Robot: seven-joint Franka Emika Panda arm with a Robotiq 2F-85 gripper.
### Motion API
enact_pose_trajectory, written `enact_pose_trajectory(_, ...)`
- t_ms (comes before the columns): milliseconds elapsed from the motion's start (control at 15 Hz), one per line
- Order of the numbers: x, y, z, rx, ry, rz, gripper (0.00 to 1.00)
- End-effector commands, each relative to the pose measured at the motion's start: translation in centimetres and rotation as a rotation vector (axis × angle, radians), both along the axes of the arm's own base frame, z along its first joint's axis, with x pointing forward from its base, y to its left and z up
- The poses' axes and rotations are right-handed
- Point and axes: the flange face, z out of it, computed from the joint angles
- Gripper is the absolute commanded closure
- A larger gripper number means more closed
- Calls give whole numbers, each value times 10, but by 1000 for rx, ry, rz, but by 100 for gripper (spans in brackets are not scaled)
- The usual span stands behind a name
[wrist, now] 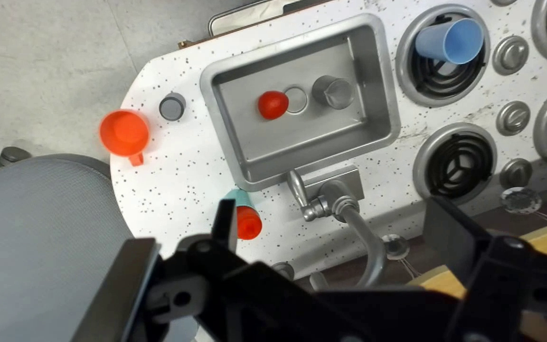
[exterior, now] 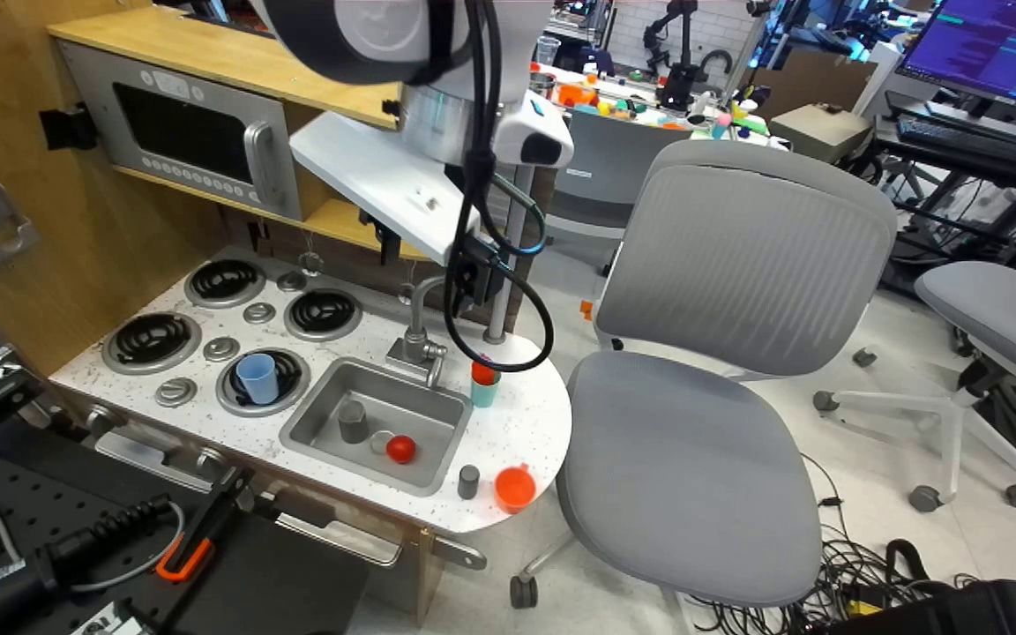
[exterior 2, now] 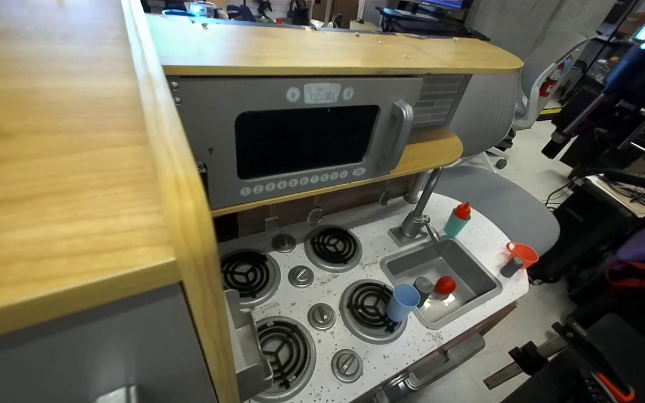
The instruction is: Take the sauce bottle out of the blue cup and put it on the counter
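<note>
The red sauce bottle [wrist: 249, 225] stands nose up in a small teal-blue cup [wrist: 242, 197] beside the sink and faucet. Both exterior views show the bottle [exterior: 482, 372] [exterior 2: 462, 211] rising above the cup [exterior: 483, 395] [exterior 2: 455, 226]. My gripper [wrist: 333, 206] is open with nothing between its fingers, high above the counter [wrist: 174, 185]. In the wrist view the left finger overlaps the bottle's edge, but is apart from it. The gripper also shows dark at the upper right of an exterior view [exterior 2: 591, 131]. White plate and cables largely hide it elsewhere.
A light-blue cup [wrist: 451, 42] stands on a burner. The sink [wrist: 302, 137] holds a red ball [wrist: 273, 105] and a grey cup [wrist: 333, 91]. The faucet [wrist: 363, 232] rises beside the cup. An orange cup [wrist: 124, 133] and grey cylinder [wrist: 172, 107] stand near the counter's rounded end. A shelf [exterior 2: 431, 148] overhangs.
</note>
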Motion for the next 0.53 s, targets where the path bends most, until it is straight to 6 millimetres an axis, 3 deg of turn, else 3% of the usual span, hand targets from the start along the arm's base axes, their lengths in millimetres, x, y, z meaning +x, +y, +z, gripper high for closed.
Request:
enact_pose_trajectory(0,22,-20,-32,-2,25,-20,0)
enact_pose_trajectory(467,47,-52,-82,-126,60,133,0)
